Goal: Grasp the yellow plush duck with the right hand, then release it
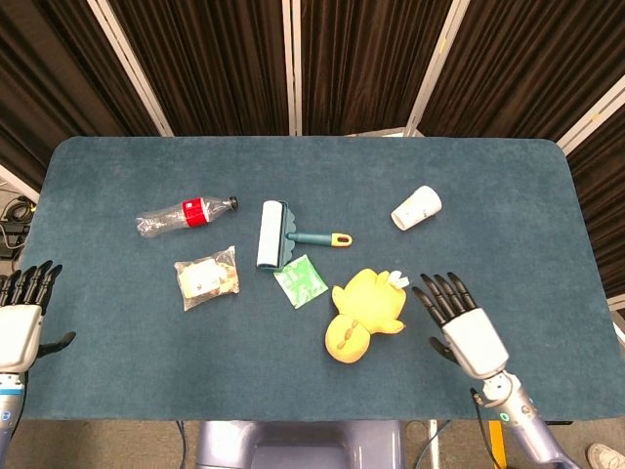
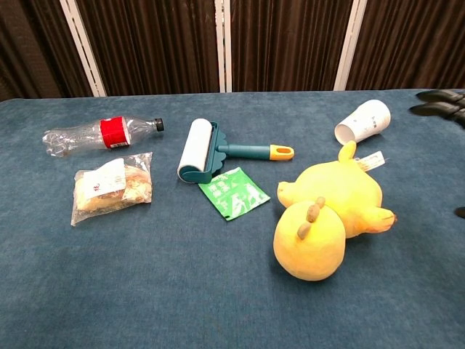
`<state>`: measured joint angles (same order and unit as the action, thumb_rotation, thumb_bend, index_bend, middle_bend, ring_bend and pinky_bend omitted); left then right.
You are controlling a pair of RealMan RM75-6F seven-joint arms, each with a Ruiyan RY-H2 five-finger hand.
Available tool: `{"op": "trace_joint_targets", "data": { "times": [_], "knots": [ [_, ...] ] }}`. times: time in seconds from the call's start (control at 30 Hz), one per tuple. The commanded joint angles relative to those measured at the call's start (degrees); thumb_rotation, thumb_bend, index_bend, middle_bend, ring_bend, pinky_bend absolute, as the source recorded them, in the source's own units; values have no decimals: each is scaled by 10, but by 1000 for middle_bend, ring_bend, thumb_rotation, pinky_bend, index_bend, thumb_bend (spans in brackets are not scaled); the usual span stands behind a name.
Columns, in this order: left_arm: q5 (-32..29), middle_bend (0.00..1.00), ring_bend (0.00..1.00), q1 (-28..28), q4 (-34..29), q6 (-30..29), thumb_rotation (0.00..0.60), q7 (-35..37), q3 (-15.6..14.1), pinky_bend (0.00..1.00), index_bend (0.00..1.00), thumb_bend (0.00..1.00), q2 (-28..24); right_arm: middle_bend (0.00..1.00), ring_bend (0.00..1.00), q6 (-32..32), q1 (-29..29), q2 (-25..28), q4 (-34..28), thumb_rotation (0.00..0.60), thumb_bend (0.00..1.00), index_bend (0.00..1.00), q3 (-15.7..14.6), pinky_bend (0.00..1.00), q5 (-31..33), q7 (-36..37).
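Note:
The yellow plush duck (image 1: 362, 311) lies on the blue table, near the front, a little right of middle; in the chest view the duck (image 2: 327, 216) lies with its head toward me and a white tag behind it. My right hand (image 1: 459, 320) hovers to the duck's right, apart from it, fingers spread and holding nothing. Only its dark fingertips (image 2: 440, 102) show at the right edge of the chest view. My left hand (image 1: 20, 315) hangs at the table's front left corner, fingers apart and empty.
A green sachet (image 1: 301, 281) lies just left of the duck. A lint roller (image 1: 275, 234), a snack bag (image 1: 206, 277) and a plastic bottle (image 1: 185, 214) lie further left. A white paper cup (image 1: 416, 207) lies on its side behind the duck.

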<state>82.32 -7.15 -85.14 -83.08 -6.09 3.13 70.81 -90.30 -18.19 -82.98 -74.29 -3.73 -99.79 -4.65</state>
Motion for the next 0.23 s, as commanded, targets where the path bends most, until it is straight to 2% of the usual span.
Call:
{"op": "trace_joint_targets", "data": {
  "times": [0.03,0.23],
  "knots": [
    [12,0,0,5,-6,-12,600,0,-4,0,0,103,-4,0,0,-14,19,22,-14,600,330,0,6,0,17,-1],
    [27,0,0,10,-15,-26,600,1,-9,0,0,103,-8,0,0,-34,61,54,-43,600,329,0,15,0,59,-13]
  ]
}}
